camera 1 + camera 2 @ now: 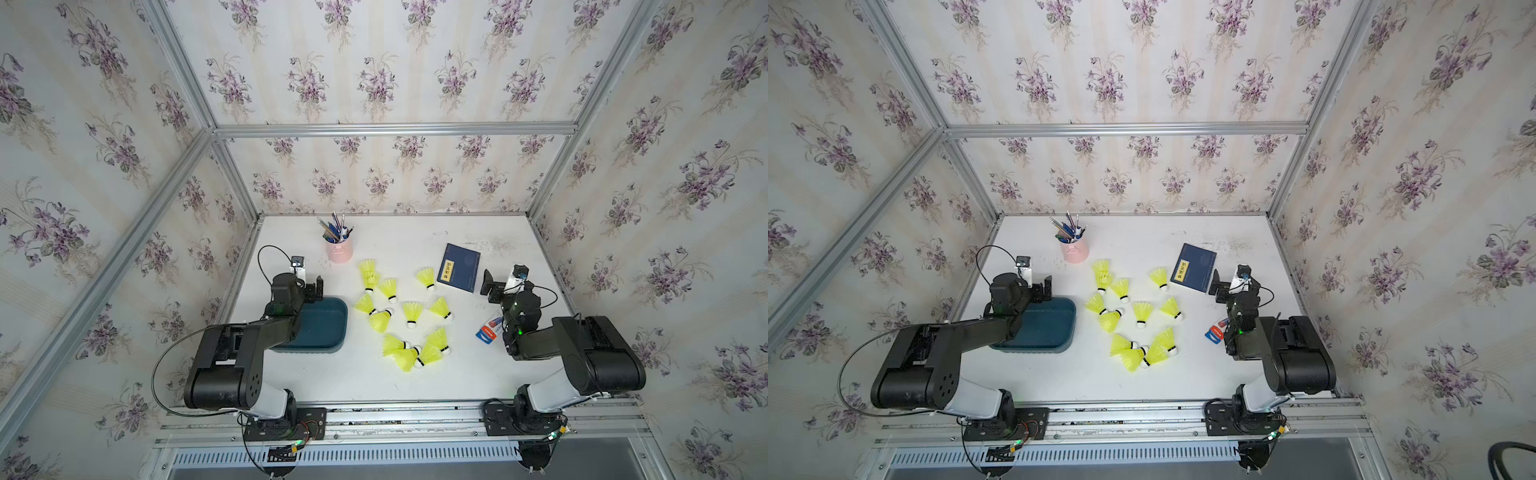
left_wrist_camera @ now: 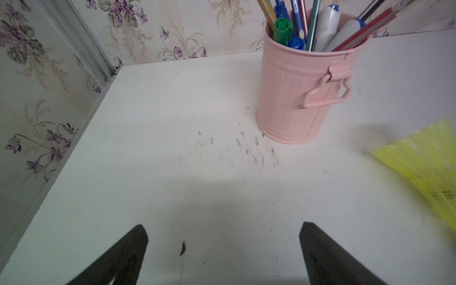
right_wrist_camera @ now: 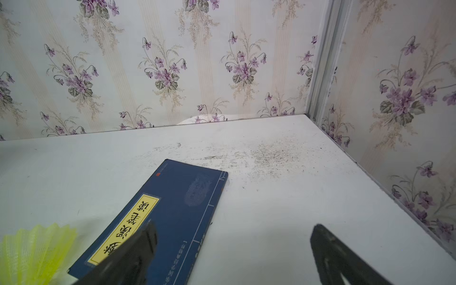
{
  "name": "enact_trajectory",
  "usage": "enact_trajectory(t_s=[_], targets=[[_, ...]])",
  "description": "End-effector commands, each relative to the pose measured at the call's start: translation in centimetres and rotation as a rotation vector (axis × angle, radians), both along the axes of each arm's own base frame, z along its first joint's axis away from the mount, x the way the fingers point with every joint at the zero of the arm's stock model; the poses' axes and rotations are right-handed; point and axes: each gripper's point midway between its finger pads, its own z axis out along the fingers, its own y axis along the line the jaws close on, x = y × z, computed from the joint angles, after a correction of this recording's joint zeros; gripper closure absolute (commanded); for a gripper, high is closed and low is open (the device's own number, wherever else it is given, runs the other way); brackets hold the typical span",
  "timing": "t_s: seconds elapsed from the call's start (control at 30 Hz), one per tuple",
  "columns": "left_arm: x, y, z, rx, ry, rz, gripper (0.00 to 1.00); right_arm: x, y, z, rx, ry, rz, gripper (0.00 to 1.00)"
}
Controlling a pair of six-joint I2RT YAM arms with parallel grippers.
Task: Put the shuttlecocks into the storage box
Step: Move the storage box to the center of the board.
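While left hand (image 2: 223,228) and right hand (image 3: 234,228) gape empty, floral walls (image 1: 374,83) enclose the scuffed white table (image 1: 415,382).

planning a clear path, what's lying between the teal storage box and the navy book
Only loose shuttlecocks lie scattered between the storage box and the navy book. Both top views show this stretch.

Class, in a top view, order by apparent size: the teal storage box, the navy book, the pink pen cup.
Largest: storage box, though the left arm hides part.
Then navy book.
Smallest: pink pen cup.
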Motion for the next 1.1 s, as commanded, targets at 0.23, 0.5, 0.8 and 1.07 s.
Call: enact_trajectory(t_s=[0.23,0.5,0.8,1.07], targets=[[0.2,-0.1,0.2,0.002,-0.006,-0.010,0.00,0.0,0.1,0.2,-0.002,-0.008,0.004,0.00],[0.2,-0.1,0.2,0.001,-0.005,-0.010,0.00,-0.1,0.0,0.2,-0.002,-0.008,0.003,0.00],[0.0,0.0,1.3,0.014,0.017,0.009,0.00,-0.4,0.0,1.4,-0.005,-0.036,0.000,0.00],[-1.5,0.5,10.6,0.006,-0.067,0.130,0.00,-0.4,2.1,12.2,0.011,-0.183,-0.059,0.00]])
